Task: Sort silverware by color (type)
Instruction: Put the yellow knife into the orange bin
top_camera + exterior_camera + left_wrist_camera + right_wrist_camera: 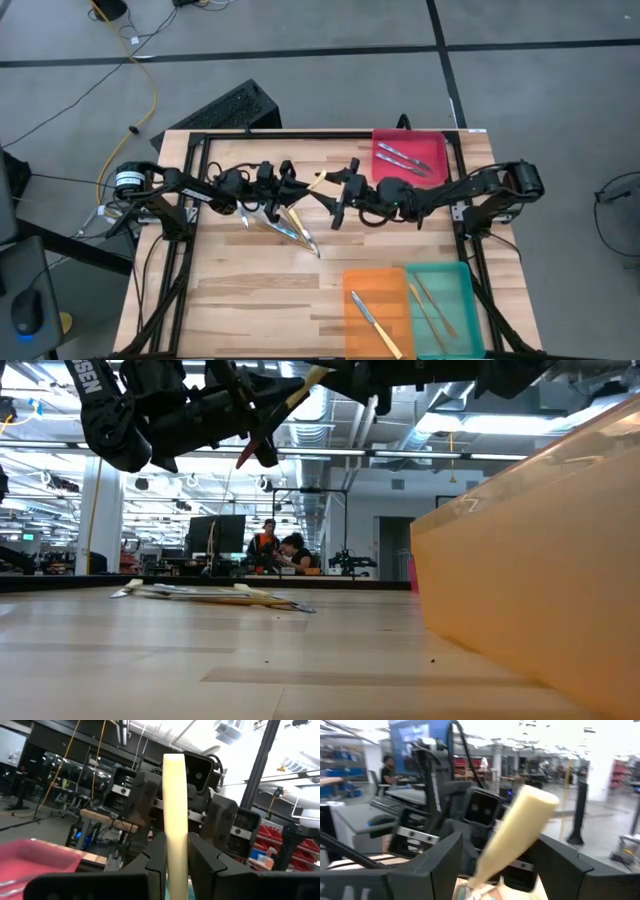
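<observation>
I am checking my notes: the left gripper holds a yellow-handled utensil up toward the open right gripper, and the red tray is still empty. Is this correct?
Not quite. The red tray is not empty: the high view shows two silver utensils in it. The rest holds: the left gripper holds the yellow-handled utensil toward the open right gripper.

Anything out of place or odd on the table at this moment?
Nothing spilled or damaged. The unsorted utensils lie in an overlapping heap mid-table. A yellow-handled utensil is up in the air, pinched in the left claw, its handle between the open fingers of the right claw: a hand-over, not a fault.
</observation>
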`<state>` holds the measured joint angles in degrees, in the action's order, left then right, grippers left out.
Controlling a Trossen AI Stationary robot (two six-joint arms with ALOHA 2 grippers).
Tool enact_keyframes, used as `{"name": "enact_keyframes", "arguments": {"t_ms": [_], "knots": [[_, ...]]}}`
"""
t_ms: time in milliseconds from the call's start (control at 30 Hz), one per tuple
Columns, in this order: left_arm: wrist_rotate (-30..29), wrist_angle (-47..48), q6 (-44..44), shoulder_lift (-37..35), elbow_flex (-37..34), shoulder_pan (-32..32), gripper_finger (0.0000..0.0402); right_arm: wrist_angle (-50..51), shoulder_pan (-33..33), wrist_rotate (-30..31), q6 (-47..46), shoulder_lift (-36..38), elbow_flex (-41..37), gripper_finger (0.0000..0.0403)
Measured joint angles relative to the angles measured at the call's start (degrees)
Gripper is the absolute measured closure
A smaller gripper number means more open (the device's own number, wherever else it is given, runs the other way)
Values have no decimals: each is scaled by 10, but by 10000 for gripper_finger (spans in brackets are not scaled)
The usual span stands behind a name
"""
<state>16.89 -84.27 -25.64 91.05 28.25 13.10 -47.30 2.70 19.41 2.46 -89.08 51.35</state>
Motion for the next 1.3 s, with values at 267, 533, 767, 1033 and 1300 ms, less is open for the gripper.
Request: {"name": "enact_keyframes", "arguments": {"t_ms": [267,533,767,1033,1300], "knots": [[-13,-8,10,0,0,-4,365,-9,-13,-20,-23,-3,0,143],[-21,-8,14,0,0,-3,364,-7,-14,-31,-24,-3,0,191],[-21,-10,16,0,0,-3,362,4,-14,-31,-30,-3,-1,303],[-19,-8,19,0,0,-4,361,14,-14,-32,-45,-2,-1,339],[-24,3,12,0,0,-4,349,26,-17,-30,-56,-2,-1,339]]}}
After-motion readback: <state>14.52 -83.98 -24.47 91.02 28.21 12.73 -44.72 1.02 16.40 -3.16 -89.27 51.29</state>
